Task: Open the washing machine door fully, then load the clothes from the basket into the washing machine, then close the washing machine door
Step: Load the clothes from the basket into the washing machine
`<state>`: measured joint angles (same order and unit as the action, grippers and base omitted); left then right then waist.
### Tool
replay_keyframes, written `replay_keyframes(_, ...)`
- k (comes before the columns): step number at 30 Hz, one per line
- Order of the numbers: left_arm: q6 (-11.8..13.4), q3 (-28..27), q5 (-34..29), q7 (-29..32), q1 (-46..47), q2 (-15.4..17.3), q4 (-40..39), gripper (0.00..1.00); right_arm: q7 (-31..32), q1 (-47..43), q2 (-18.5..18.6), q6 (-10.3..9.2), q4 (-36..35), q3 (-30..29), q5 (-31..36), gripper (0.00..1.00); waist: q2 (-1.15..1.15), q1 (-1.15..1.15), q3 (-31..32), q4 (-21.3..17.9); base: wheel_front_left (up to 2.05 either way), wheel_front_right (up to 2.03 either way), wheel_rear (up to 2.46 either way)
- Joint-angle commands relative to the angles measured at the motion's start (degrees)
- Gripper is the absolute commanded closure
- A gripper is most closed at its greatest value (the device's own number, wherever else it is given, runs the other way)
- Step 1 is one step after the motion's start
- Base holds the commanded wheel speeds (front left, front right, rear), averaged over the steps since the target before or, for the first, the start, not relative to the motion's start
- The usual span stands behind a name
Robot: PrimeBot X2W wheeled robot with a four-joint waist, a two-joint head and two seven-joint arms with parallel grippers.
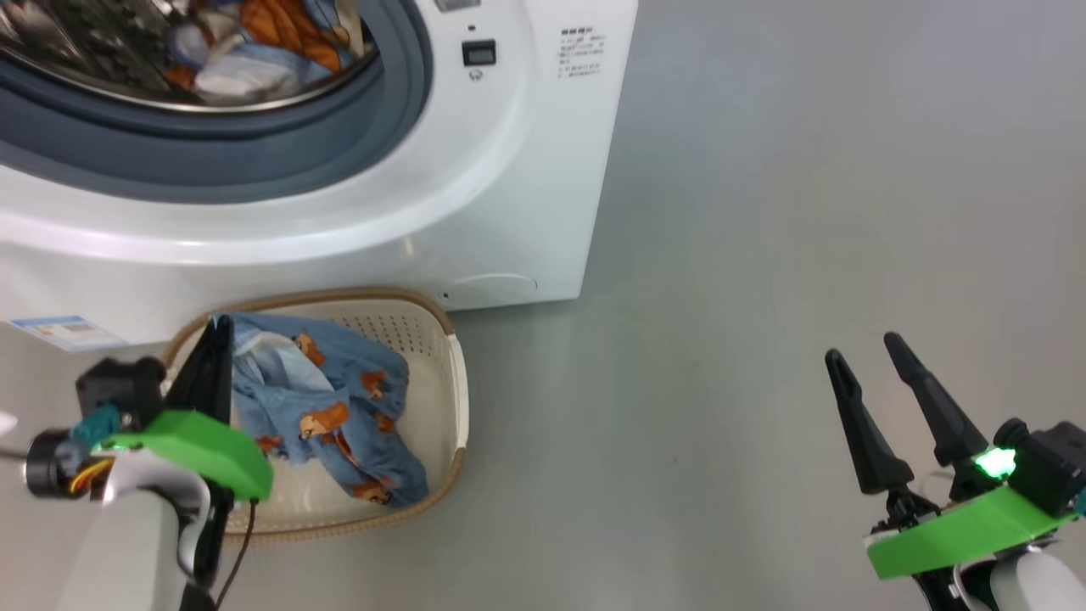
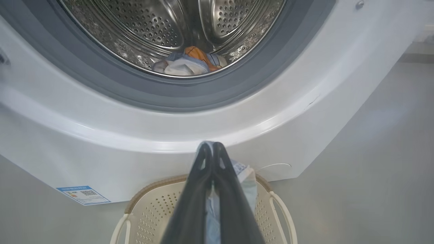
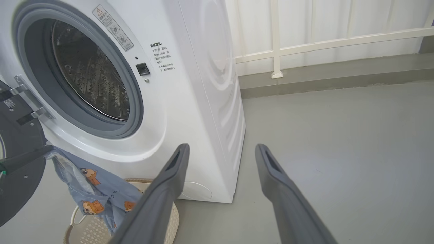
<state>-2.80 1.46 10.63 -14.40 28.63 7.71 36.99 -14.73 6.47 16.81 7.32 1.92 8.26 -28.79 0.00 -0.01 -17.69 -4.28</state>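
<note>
Left tool [image 2: 211, 146] clenched on blue cartoon-print clothes [image 1: 339, 407], above basket [image 1: 459, 399].
Basket: clothes draped partly inside. Washing machine [image 1: 509, 170] drum: further garments [image 1: 254, 51], orange and white. Door [image 3: 17, 162] stands open. Right tool [image 1: 861, 344] released, over floor [image 1: 764, 255].

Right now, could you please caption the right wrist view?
Left gripper holds clothes over the basket; open right gripper hangs beside the washing machine.

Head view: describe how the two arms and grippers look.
The left gripper and right gripper each have two long, tapering black fingers on a bright green plate over a pale forearm. The left one carries a teal plug, orange-yellow wires and a thin dark cable; a green light glows on the right.
</note>
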Motion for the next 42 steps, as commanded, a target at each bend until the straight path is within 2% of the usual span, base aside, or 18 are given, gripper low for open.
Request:
replay_keyframes(1, 0.03, -2.27, -1.02, -0.6, -2.61, 1.5, -4.6, 1.0, -0.27, -1.56, 1.05, 0.17, -1.24, 0.32, 0.59, 0.0, 0.0, 0.01, 1.65, 0.21, 0.0, 0.0, 0.0)
replay_keyframes(11, 1.26, -4.61, -3.66, -0.6, -16.09, -1.0, -23.39, 1.0, -0.27, -4.3, 0.79, 0.17, -1.12, -0.74, 0.84, 0.0, 0.0, 0.01, 4.7, 0.52, 0.0, 0.0, 0.0)
replay_keyframes(16, 2.99, -5.71, -4.51, -0.6, -22.61, -2.63, -31.26, 1.0, -0.27, -5.09, 0.81, 0.17, -1.09, -0.95, 0.9, 0.0, 0.0, 0.01, 5.52, 0.46, 0.0, 0.0, 0.0)
replay_keyframes(26, 6.59, -5.77, -2.56, -0.6, -30.11, -4.54, -40.15, 1.0, -0.27, -5.5, 0.71, 0.17, -1.49, -1.19, 0.96, 0.0, 0.0, 0.01, 5.34, -0.04, 0.0, 0.0, 0.0)
replay_keyframes(33, 6.11, -5.72, 1.43, -0.6, -26.84, -4.78, -39.09, 1.0, -0.27, -5.07, 0.37, 0.17, -1.76, -1.31, 0.95, 0.0, 0.0, 0.01, 3.76, 0.0, 0.0, 0.0, 0.0)
replay_keyframes(42, 3.83, -6.93, 1.08, -0.6, -10.86, -4.77, -35.22, 1.0, -0.27, -2.56, -0.04, 0.17, -2.14, -0.67, 0.73, 0.0, 0.0, 0.01, -0.04, -0.85, 0.0, 0.0, 0.0)
